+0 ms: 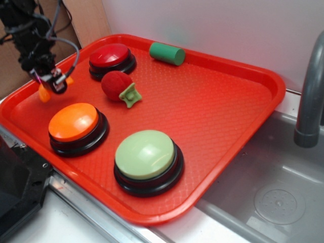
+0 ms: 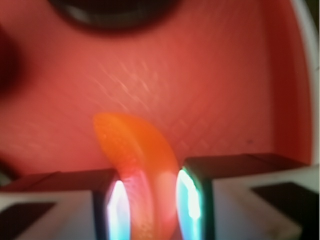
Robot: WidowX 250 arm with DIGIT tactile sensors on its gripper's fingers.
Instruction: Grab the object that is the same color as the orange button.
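- End effector: closed on the orange segment, at the tray's left edge.
- Orange button: near, toward the front edge.
- Red button, red fuzzy ball: nearby, apart.

Pale wall across twelve o'clock, brown cardboard at eleven, steel sink at four with round drain, grey faucet at three, white counter edge at seven, soft even light
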